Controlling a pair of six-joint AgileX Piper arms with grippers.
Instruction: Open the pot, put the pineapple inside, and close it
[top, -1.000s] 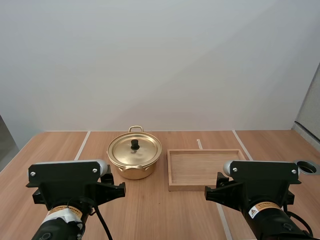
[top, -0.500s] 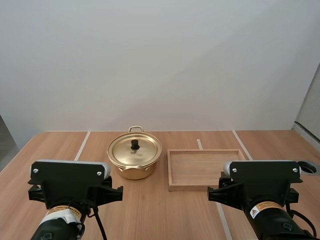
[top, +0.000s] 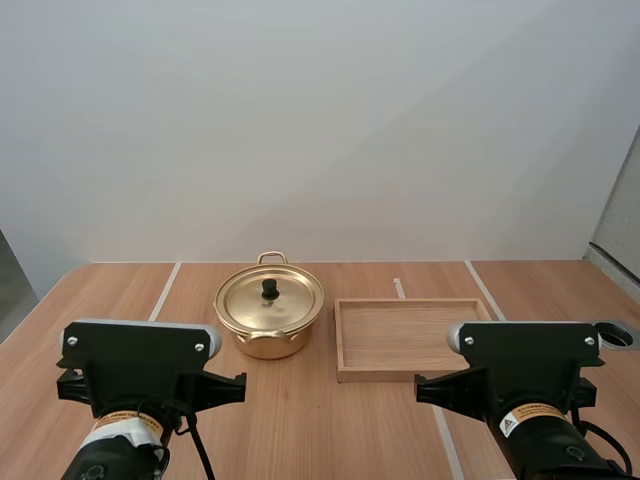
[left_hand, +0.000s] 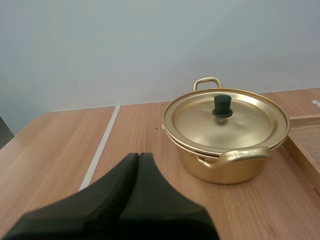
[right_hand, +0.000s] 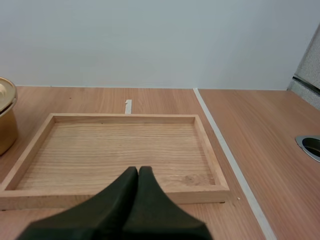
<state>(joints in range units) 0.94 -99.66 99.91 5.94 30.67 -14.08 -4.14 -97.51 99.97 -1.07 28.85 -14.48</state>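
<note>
A golden pot (top: 268, 325) stands on the table left of centre, its lid (top: 270, 298) on and a black knob (top: 269, 288) on top. From the left wrist view, the pot (left_hand: 227, 165) sits a short way ahead and to the right of my left gripper (left_hand: 139, 156), whose fingers lie together as one dark wedge, shut on nothing. My right gripper (right_hand: 138, 170) is likewise shut and empty, held above the table, short of the near rim of the wooden tray (right_hand: 125, 118). Both arms (top: 140, 380) (top: 525, 375) hang at the table's near edge.
The wooden tray (top: 339, 345) lies just right of the pot with nothing in it. A round metal-rimmed hole (top: 617, 335) sits in the table at the far right. White lines run across the wooden tabletop.
Both arms' wrist ends have shifted very slightly at the near edge. The pot and the tray have not moved.
</note>
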